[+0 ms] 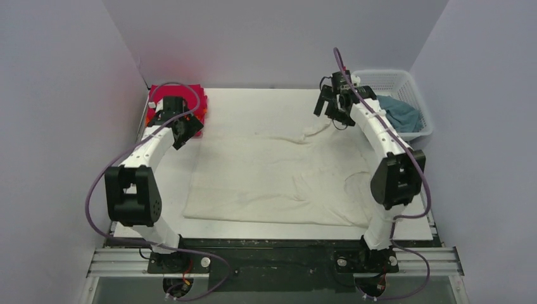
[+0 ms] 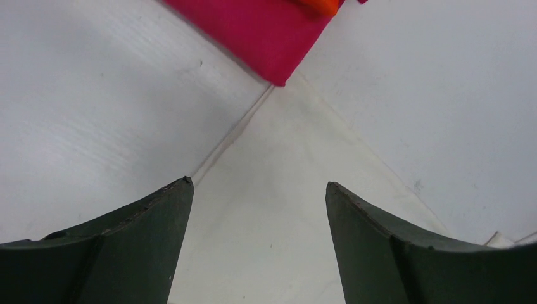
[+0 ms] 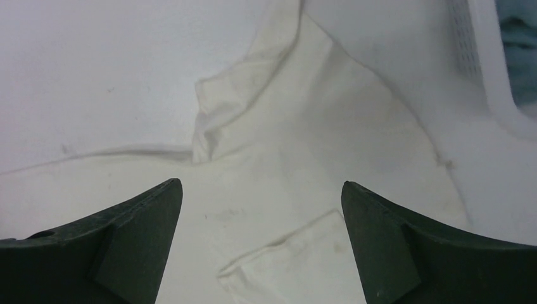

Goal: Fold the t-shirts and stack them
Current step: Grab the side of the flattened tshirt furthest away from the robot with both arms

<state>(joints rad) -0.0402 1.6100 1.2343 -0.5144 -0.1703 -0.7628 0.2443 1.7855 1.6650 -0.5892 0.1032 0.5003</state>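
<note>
The cream t-shirt (image 1: 272,177) lies spread flat on the table's middle, with a rumpled far right corner (image 1: 315,132). My left gripper (image 1: 185,135) is open and empty above its far left corner (image 2: 278,183). The folded magenta-pink t-shirt (image 1: 197,101) lies at the far left on the orange one (image 1: 151,117); both also show in the left wrist view, the pink (image 2: 266,31) and the orange (image 2: 320,5). My right gripper (image 1: 330,113) is open and empty above the far right sleeve (image 3: 253,101). The grey-blue t-shirt (image 1: 400,114) lies in the basket.
A white mesh basket (image 1: 394,79) stands at the far right corner; its rim also shows in the right wrist view (image 3: 491,76). Grey walls close the table on three sides. The arm bases sit at the near edge.
</note>
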